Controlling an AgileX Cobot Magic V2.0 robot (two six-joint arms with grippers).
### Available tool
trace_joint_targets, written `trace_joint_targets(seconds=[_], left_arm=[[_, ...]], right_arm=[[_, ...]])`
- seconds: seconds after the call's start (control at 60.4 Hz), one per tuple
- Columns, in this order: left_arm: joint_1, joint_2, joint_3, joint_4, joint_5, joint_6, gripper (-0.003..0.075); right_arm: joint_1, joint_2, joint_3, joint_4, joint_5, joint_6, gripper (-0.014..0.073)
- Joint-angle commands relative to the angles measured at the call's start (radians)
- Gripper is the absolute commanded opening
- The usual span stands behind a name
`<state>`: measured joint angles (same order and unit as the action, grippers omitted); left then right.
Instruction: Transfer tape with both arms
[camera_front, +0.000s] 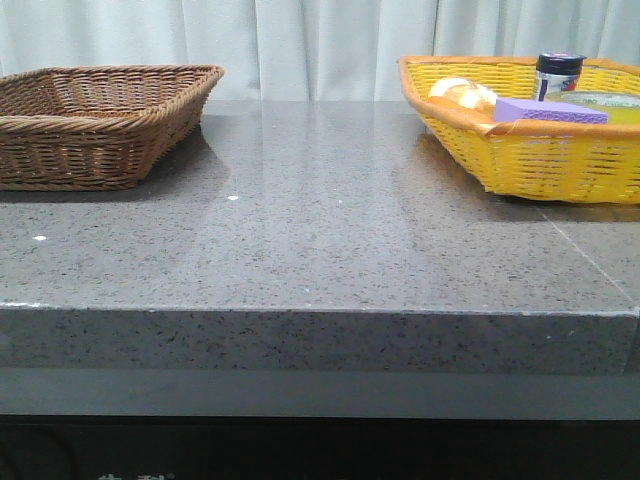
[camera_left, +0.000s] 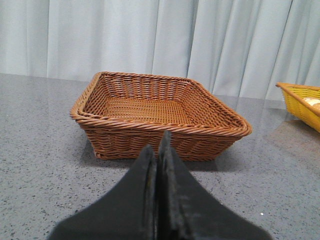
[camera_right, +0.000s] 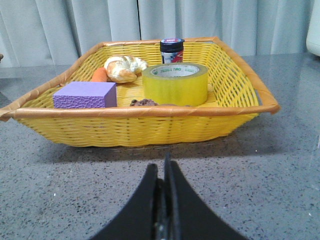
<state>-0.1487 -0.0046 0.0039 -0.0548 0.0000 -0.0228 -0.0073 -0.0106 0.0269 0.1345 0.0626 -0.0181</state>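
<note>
Both sets of jaws are pressed together with nothing between them. The left gripper (camera_left: 157, 150) shows in its wrist view as two black fingers meeting in a thin seam, hovering above the grey speckled desk (camera_left: 40, 150) and pointing at a brown wicker basket (camera_left: 160, 127) that has nothing visible inside it. The right gripper (camera_right: 164, 172) looks the same in its own wrist view, its fingers closed to a line over the desk (camera_right: 280, 170), facing a yellow basket (camera_right: 150, 127) with an orange rim.

The tape (camera_right: 175, 83) sits inside the yellow basket, lying flat on its side with the white core and green print facing up. A purple sponge (camera_right: 85, 95) lies in the same basket, near the tape but apart from it, close to the rim nearest the right gripper. Behind the sponge sits a piece of pale bread (camera_right: 124, 68), with something orange (camera_right: 99, 75) just beside it. A dark jar (camera_right: 172, 50) with a purple lid stands at the far wall of the basket, behind the tape. A small dark brown item lies in front of the tape; I cannot tell what it is.

From the front, the brown basket (camera_front: 100, 125) stands on the left of the desk (camera_front: 320, 250) and the yellow basket (camera_front: 540, 150) on the right, well apart. Neither arm shows in that view. Pale curtains (camera_front: 300, 40) hang behind the desk.
</note>
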Motion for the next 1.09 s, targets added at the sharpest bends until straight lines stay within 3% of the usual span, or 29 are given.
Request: trace_joint_targets(seconds=[0.0, 0.845, 1.076], left_arm=[[-0.005, -0.018, 0.006, -0.010, -0.082, -0.001, -0.0020], [-0.005, -0.018, 0.004, -0.010, -0.116, -0.001, -0.0020], [-0.005, -0.005, -0.143, -0.010, -0.069, -0.001, -0.0020]], right_arm=[[-0.005, -0.022, -0.006, -0.002, -0.084, -0.006, -0.0067], [-0.005, -0.022, -0.007, -0.008, -0.135, -0.006, -0.0067], [-0.005, -0.021, -0.131, -0.015, -0.100, -0.006, -0.0067]])
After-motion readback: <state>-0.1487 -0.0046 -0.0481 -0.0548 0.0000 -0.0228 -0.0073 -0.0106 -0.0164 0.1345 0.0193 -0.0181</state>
